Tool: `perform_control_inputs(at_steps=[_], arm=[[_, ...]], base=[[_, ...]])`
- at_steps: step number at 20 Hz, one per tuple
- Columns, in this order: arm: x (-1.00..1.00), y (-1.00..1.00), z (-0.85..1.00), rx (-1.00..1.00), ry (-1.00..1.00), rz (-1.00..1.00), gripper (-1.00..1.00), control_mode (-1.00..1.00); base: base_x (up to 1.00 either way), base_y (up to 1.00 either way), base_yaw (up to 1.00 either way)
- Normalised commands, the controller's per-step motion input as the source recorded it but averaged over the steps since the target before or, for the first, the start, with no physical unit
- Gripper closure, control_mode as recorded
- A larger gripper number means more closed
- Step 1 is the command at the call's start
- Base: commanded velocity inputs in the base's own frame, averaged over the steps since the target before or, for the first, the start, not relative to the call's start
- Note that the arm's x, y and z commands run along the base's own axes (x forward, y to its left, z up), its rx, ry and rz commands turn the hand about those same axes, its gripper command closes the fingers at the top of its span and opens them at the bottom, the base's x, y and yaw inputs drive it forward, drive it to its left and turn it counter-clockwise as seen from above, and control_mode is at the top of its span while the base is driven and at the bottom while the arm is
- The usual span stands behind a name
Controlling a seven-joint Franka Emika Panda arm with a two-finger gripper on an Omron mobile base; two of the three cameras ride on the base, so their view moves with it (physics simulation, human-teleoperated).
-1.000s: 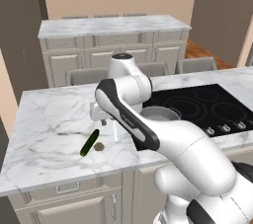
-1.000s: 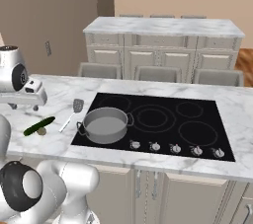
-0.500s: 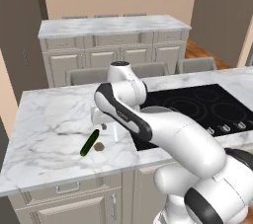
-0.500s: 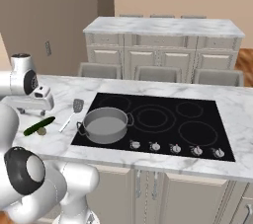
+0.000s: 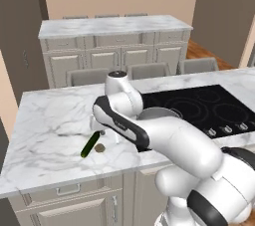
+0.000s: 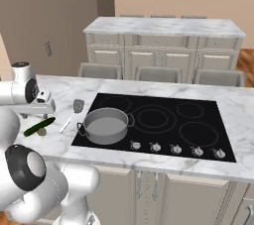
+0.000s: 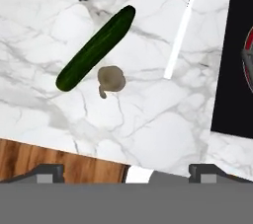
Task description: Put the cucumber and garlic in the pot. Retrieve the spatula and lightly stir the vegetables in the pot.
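Hovering now above the marble counter [image 6: 59,142] left of the pot [image 6: 105,125], after a swing of the arm over the last second that has brought the gripper [image 6: 45,106] in over the vegetables. Jaws spread as wide as they go, holding nothing. Cucumber [image 7: 96,47] lying flat on the counter, well left of the pot, untouched; garlic [image 7: 110,78] just beside it, almost touching its flank on the side nearer the counter's front edge. Spatula [image 6: 72,114] between the vegetables and the pot, slotted head pointing away from the front edge, pale handle running toward it, apart from both vegetables. Pot sitting empty on the near left burner of the black cooktop [image 6: 163,120]. Meaning for the task, as a judgement: nothing placed yet, approach for the first pick under way, most likely the cucumber or the garlic below the hand. Needed next: a descent with the jaws across the cucumber's width, and care not to nudge the garlic, so close alongside.
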Motion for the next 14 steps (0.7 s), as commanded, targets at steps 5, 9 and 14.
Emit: perform_control_inputs(at_steps=[5, 9, 14], arm=[[0.04, 0.17, -0.21, 0.0, -0.08, 0.16, -1.0, -1.0], [0.55, 0.11, -0.31, 0.0, 0.0, 0.16, -1.0, -1.0], [0.41, 0.17, -0.31, 0.0, 0.02, 0.12, -1.0, -1.0]], base=[[0.0, 0.0, 0.0], [0.0, 0.0, 0.0], [0.0, 0.0, 0.0]])
